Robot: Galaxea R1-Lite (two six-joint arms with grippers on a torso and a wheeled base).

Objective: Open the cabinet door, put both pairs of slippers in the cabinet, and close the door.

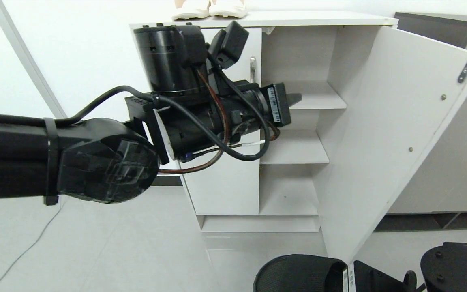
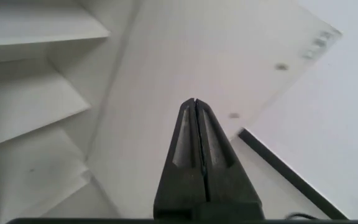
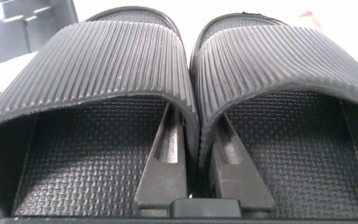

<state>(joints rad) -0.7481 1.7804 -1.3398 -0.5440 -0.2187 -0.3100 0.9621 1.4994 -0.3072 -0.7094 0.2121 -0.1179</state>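
The white cabinet (image 1: 258, 18) has its right door (image 1: 395, 134) swung wide open, showing bare shelves (image 1: 294, 148). A pair of white slippers (image 1: 209, 10) rests on the cabinet top. My left gripper (image 1: 296, 98) is held in front of the upper shelves, shut with nothing in it; its fingertips (image 2: 194, 106) point at the inner face of the door (image 2: 166, 74). Low and near, a pair of black slippers (image 1: 298, 271) sits side by side. My right gripper (image 3: 194, 121) has one finger inside each black slipper (image 3: 123, 68), pinching their two inner walls together.
The cabinet's left door (image 1: 221, 186) is closed, with a metal handle (image 1: 253, 69) at its edge. A grey cabinet (image 1: 460, 162) stands close behind the open door on the right. A thin cable (image 1: 26, 247) lies on the pale floor at the left.
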